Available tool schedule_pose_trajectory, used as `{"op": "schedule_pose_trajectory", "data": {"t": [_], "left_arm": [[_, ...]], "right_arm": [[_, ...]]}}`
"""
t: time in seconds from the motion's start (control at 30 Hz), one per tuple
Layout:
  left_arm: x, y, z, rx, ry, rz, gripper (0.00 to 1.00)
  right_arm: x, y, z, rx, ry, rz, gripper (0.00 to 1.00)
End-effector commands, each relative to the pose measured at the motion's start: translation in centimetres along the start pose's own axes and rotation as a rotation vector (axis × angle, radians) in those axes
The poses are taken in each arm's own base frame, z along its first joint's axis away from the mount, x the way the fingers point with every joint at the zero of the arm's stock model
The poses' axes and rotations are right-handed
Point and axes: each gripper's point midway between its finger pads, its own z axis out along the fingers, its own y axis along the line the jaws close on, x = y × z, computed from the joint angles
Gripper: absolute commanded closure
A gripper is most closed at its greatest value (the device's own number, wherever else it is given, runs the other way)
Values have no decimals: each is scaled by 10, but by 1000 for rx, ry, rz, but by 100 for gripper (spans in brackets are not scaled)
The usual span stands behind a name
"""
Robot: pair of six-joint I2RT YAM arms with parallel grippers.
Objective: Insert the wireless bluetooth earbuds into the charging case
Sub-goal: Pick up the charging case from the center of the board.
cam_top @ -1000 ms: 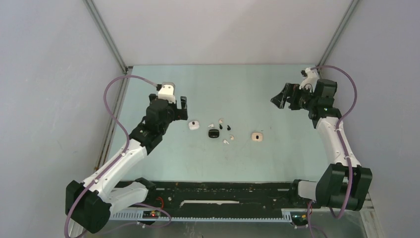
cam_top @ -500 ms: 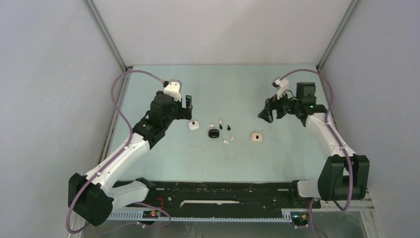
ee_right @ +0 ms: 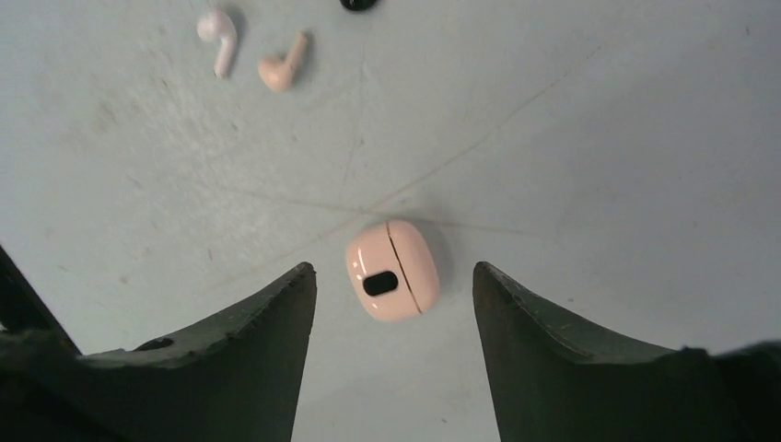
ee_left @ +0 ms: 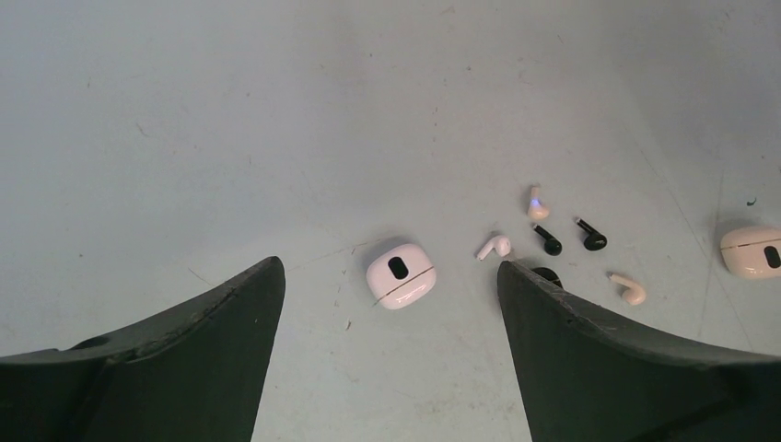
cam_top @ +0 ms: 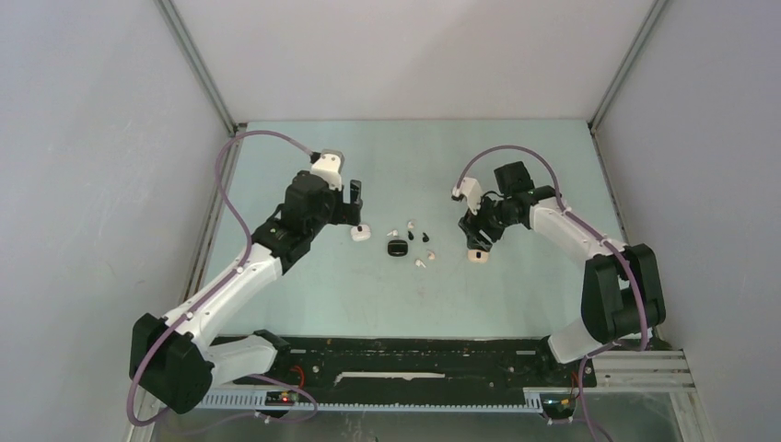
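My right gripper [ee_right: 394,276] hangs low over the worktop [ee_right: 599,138], jaws apart, with a closed pink charging case [ee_right: 405,262] lying between the fingertips and clear of both. Ahead and to its left lie a white earbud [ee_right: 218,37] and a beige earbud [ee_right: 281,66]. My left gripper [ee_left: 389,267] stands wide open, holding nothing, with a closed white charging case [ee_left: 400,274] just ahead between its fingers. Two black earbuds [ee_left: 550,242] lie loose ahead to its right.

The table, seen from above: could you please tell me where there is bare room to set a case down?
Bare: the far strip of table toward the back wall, and the near strip before the black rail. Crowded: the middle row, white case, black case, earbuds, pink case.
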Motion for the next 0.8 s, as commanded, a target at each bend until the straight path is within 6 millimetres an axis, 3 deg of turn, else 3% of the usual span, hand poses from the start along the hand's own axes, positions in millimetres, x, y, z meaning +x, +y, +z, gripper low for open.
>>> {"op": "schedule_pose_trajectory", "data": {"t": [0.0, 0.23, 0.77], "left_arm": [[-16, -11, -2, 46, -48, -13, 7], [-13, -14, 0, 53, -32, -4, 7], [-15, -18, -3, 65, -38, 11, 7]], "right_arm": [[22, -14, -6, 54, 135, -171, 32], [38, 6, 0, -63, 175, -181, 30], [66, -1, 28, -74, 292, -157, 33]]}}
